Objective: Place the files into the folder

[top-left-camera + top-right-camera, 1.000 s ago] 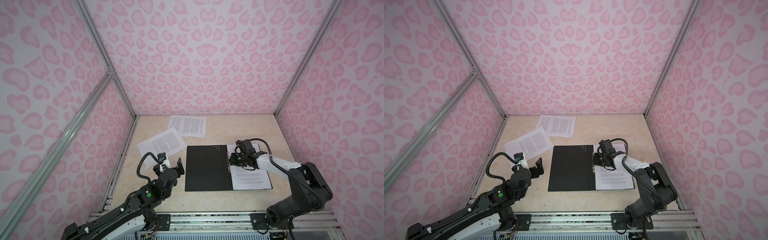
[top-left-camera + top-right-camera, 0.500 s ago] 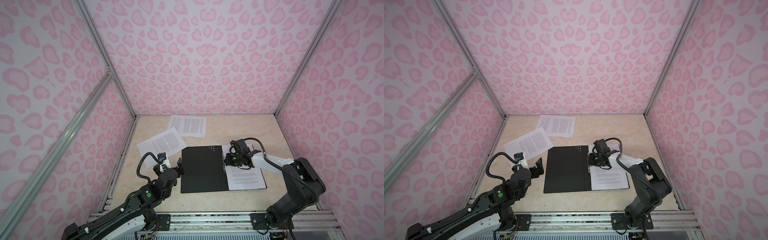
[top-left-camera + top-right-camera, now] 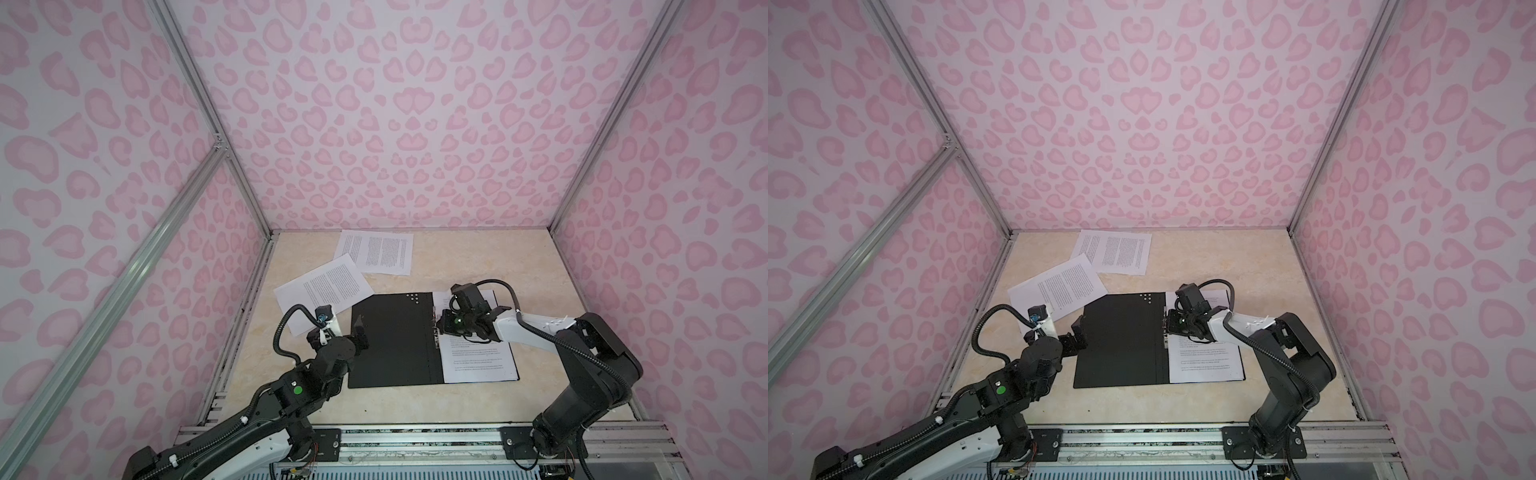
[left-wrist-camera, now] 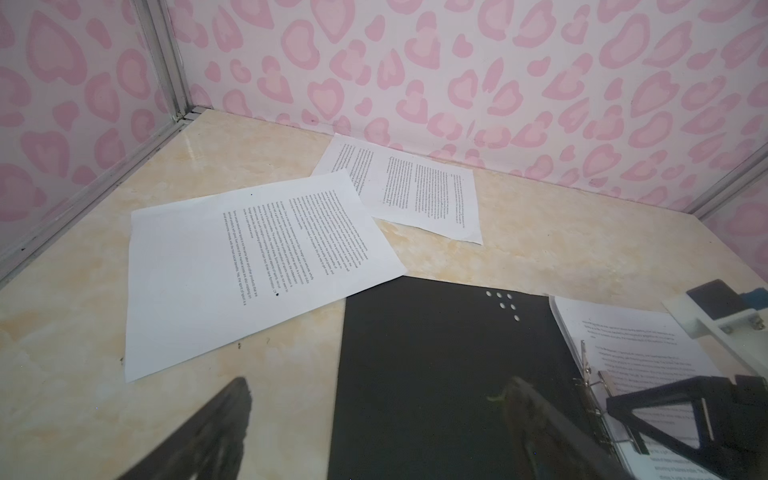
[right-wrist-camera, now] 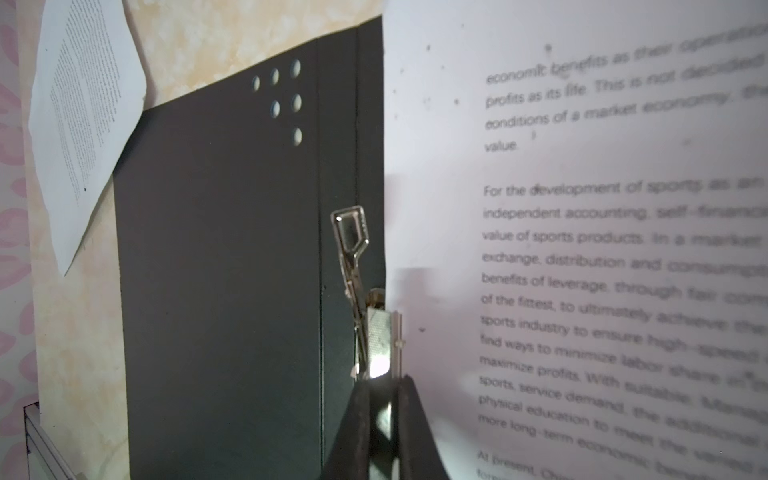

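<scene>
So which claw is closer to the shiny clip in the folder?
The right one. The right claw pinches the clip at the folder's middle fold. The left claw hangs open at the folder's outer edge, a whole black cover away from the clip.

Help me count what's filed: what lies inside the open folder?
In the folder, the right half holds a printed sheet beside the metal clip, which the right gripper pinches. The left half is bare black. Whether more sheets lie under that top sheet is hidden.
</scene>
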Controlling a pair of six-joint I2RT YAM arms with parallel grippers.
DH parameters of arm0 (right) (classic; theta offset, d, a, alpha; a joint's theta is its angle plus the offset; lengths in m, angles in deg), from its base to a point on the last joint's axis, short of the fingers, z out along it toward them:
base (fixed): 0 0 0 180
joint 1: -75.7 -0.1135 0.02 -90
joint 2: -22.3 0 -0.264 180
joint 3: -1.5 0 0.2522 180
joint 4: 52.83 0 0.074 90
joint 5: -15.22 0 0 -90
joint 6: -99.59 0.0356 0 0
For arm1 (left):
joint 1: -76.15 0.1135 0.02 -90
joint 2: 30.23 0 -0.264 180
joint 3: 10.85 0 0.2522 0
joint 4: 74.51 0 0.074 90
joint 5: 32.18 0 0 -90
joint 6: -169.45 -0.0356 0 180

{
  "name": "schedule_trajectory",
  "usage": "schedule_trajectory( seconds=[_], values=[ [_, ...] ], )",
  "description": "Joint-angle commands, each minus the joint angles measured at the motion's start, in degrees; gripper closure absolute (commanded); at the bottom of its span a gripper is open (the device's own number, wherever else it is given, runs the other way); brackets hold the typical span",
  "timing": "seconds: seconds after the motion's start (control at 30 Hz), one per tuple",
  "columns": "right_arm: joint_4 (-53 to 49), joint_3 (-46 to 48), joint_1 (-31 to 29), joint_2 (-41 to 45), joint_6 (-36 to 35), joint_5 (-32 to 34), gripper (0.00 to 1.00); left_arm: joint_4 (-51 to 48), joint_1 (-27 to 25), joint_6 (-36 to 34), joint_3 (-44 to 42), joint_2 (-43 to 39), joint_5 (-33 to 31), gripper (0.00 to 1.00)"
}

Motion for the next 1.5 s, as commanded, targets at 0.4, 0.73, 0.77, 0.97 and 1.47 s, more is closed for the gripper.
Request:
schedule_trajectory(
  seconds=[0.4,0.73,0.77,0.97,1.47],
  values=[
    [7.5,-0.2,-7.3,-1.8,8.2,2.2,0.88,1.3,0.1,-0.2,0.8,0.2,-0.7,0.04],
    [12.2,-0.4,-11.4,-4.1,12.8,3.7,0.86,1.2,0.1,-0.3,0.9,0.1,-0.6,0.04],
    [12.5,-0.4,-11.5,-4.2,13.0,3.8,0.84,1.2,0.1,-0.3,0.9,0.0,-0.7,0.04],
    [12.2,-0.4,-11.9,-3.4,12.9,4.2,0.7,1.1,0.2,-0.3,0.9,-0.1,-0.2,0.04],
    [-2.4,-7.7,-11.4,3.6,0.1,9.7,0.23,-3.2,21.9,8.3,3.3,8.3,26.5,0.03]
  ],
)
